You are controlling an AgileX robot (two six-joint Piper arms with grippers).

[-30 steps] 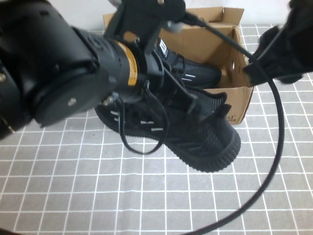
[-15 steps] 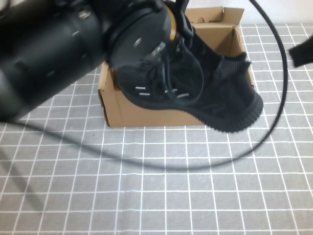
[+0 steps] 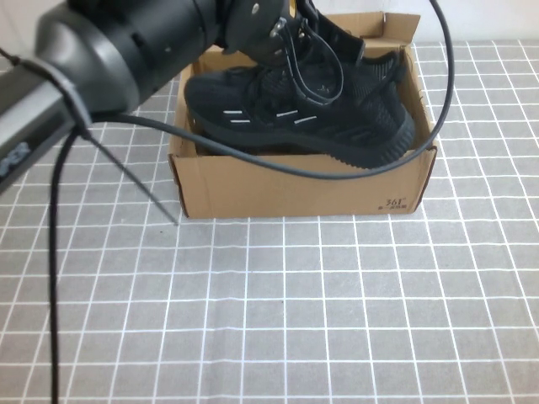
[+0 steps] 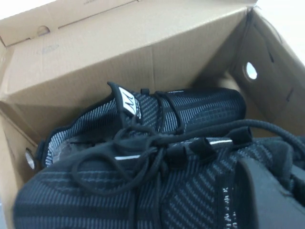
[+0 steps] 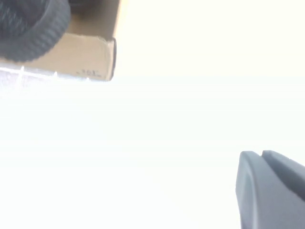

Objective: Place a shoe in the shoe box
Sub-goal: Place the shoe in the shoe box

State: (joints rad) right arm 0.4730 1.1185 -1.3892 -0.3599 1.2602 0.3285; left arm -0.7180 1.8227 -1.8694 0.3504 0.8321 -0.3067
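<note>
From the left, the left arm reaches over the gridded worktop (image 3: pixel 278 337) to the shoe box (image 3: pixel 295 189), where the left gripper (image 3: pixel 290 25) is clamped on the shoe (image 3: pixel 312 114) near its laces. The shoe lies lengthwise across the open box, its toe toward the left end wall, its sole about level with the front rim. Behind it, inside the box against the far wall, sits a second black shoe (image 4: pixel 157 112) with a white tongue label. The right gripper (image 5: pixel 271 186), fingers together, is off to the right of the box, clear of it.
</note>
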